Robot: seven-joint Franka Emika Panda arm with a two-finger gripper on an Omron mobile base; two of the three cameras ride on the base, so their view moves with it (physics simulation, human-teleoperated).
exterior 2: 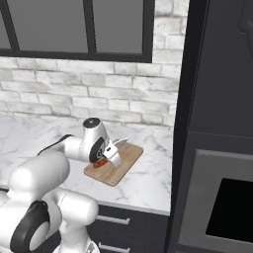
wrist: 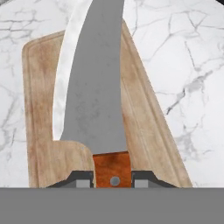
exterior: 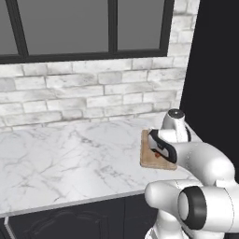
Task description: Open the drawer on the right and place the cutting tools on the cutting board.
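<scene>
My gripper (wrist: 113, 179) is shut on one of the cutting tools, a knife (wrist: 94, 87). Its reddish-brown handle (wrist: 112, 168) sits between the fingertips (wrist: 81, 179) and the silver blade points away from the hand. The knife hangs just above the light-brown wooden cutting board (wrist: 39, 109). In the right base view the gripper (exterior 2: 106, 155) hovers over the near left part of the cutting board (exterior 2: 126, 163), with the knife (exterior 2: 120, 143) angled up and to the right. From the left base view the hand (exterior: 161, 148) covers part of the cutting board (exterior: 149, 163). The drawer is in view in the right base view.
The board lies at the right end of a white marble counter (exterior: 70, 158), backed by a brick wall (exterior: 93, 88). A tall dark cabinet with an oven (exterior 2: 217, 197) stands right of the board. Narrow drawers with silver handles (exterior 2: 113, 220) sit under the counter.
</scene>
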